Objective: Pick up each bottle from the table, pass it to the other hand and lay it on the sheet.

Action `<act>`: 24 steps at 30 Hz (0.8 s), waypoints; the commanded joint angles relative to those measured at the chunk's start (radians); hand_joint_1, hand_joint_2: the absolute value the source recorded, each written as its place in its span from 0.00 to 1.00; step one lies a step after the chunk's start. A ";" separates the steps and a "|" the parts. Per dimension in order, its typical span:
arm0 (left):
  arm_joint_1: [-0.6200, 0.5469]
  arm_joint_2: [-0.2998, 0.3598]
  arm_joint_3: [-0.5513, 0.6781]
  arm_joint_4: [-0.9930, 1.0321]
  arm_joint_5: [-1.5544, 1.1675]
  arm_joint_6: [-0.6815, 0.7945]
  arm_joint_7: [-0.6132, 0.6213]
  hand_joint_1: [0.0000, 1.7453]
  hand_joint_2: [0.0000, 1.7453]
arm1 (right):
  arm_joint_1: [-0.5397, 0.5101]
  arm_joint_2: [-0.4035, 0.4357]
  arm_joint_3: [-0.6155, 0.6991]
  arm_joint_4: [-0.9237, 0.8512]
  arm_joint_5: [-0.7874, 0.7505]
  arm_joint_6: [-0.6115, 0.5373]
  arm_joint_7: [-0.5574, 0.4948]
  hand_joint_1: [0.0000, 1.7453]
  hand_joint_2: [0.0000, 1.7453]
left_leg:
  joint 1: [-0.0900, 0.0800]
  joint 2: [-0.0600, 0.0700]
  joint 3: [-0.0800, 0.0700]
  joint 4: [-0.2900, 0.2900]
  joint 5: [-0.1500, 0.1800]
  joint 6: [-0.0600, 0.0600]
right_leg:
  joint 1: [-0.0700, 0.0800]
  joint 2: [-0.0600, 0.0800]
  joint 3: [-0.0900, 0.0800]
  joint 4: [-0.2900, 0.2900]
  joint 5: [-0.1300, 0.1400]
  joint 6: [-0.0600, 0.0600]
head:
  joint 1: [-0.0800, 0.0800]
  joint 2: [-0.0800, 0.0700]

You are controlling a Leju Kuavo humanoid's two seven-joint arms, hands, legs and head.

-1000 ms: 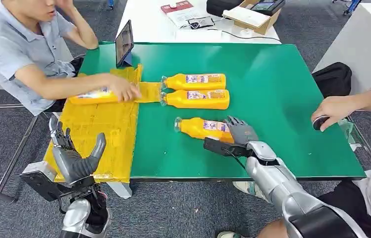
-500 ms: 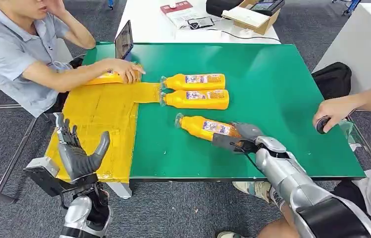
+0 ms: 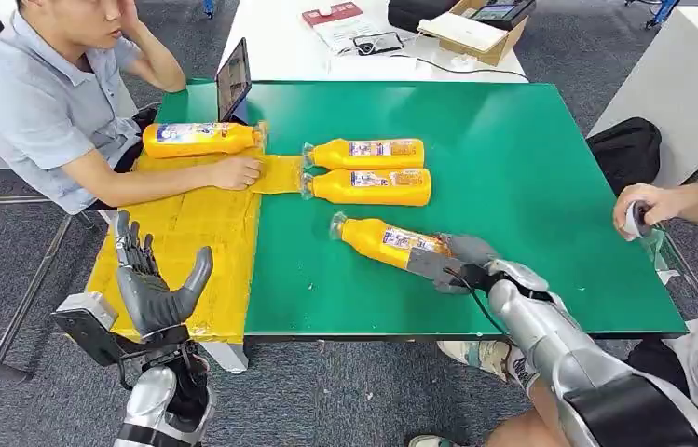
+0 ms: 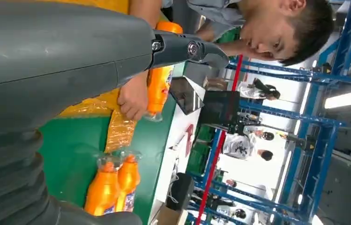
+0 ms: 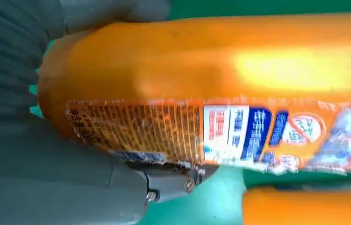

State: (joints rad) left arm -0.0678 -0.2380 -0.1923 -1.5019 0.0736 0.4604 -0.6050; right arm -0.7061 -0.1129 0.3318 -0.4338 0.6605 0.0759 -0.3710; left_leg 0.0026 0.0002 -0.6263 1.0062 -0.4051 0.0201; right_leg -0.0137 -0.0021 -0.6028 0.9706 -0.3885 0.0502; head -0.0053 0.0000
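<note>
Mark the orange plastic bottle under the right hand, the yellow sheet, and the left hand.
Orange plastic bottle (image 3: 384, 239), head view: its label.
Yellow sheet (image 3: 191, 223), head view: bare middle.
Left hand (image 3: 151, 296), head view: its palm.
Right hand (image 3: 452, 261), head view: fingers over the bottle's base.

Two bottles (image 3: 365, 169) side by side mid-table (image 3: 550, 168), sheet (image 3: 186, 233) to their left, third bottle (image 3: 387, 240) nearer robot w/ right robot hand (image 3: 461, 263) on it

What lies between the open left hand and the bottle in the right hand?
In the head view, the yellow sheet and bare green table separate left hand and bottle.
</note>
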 commanded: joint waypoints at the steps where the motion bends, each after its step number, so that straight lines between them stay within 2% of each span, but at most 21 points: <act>1: 0.054 0.035 -0.055 -0.037 0.090 -0.130 -0.019 0.00 1.00 | 0.251 0.112 -0.160 -0.294 -0.246 -0.075 -0.182 1.00 1.00 | 0.001 0.003 0.005 -0.002 -0.003 -0.003 | 0.001 0.003 0.003 -0.002 -0.001 -0.002 | 0.000 0.000; 6: 0.099 0.017 -0.036 -0.023 0.235 -0.234 0.012 0.00 1.00 | 0.350 0.179 -0.205 -0.583 -0.372 -0.180 -0.208 1.00 1.00 | 0.001 0.003 0.005 -0.001 -0.005 -0.003 | 0.001 0.003 0.002 0.000 -0.004 -0.003 | 0.000 0.000; 8: 0.101 0.018 -0.042 0.010 0.249 -0.252 0.021 0.00 1.00 | 0.378 0.199 -0.214 -0.651 -0.404 -0.217 -0.215 1.00 1.00 | 0.001 0.002 0.000 -0.001 -0.003 -0.002 | 0.001 0.002 -0.002 0.001 -0.002 -0.002 | -0.001 0.000; 11: 0.109 0.029 -0.070 0.056 0.238 -0.284 0.033 0.00 1.00 | 0.412 0.212 -0.197 -0.718 -0.440 -0.243 -0.227 1.00 1.00 | 0.001 0.001 0.001 -0.001 -0.004 -0.002 | 0.001 0.001 -0.001 0.001 -0.004 -0.003 | -0.001 0.000; 18: 0.122 0.088 -0.153 0.067 0.121 -0.389 0.006 0.00 1.00 | 0.408 0.179 -0.108 -0.660 -0.421 -0.164 -0.231 1.00 1.00 | 0.000 0.000 -0.001 -0.002 -0.003 -0.002 | 0.000 0.000 -0.002 0.000 -0.004 -0.003 | 0.000 0.000; 22: 0.085 0.062 -0.136 0.106 0.064 -0.430 -0.015 0.00 1.00 | 0.419 0.170 0.038 -0.609 -0.327 -0.088 -0.256 1.00 1.00 | 0.000 0.001 0.003 -0.002 -0.005 -0.003 | 0.000 0.002 0.001 0.000 -0.005 -0.004 | 0.000 0.000; 24: 0.030 0.047 -0.127 0.139 -0.059 -0.349 -0.093 0.00 1.00 | 0.403 0.165 0.121 -0.564 -0.267 -0.079 -0.296 1.00 1.00 | 0.001 0.000 -0.001 -0.002 -0.003 -0.003 | 0.001 0.001 -0.002 -0.001 -0.003 -0.003 | 0.000 0.000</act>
State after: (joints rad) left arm 0.0647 -0.2064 -0.3013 -1.4905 0.1699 0.0558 -0.6050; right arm -0.2869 0.0729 0.2090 -1.0941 0.2719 -0.0638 -0.6012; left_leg 0.0024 0.0000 -0.6333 1.0057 -0.4065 0.0191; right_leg -0.0139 -0.0020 -0.6104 0.9709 -0.3896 0.0495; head -0.0057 0.0000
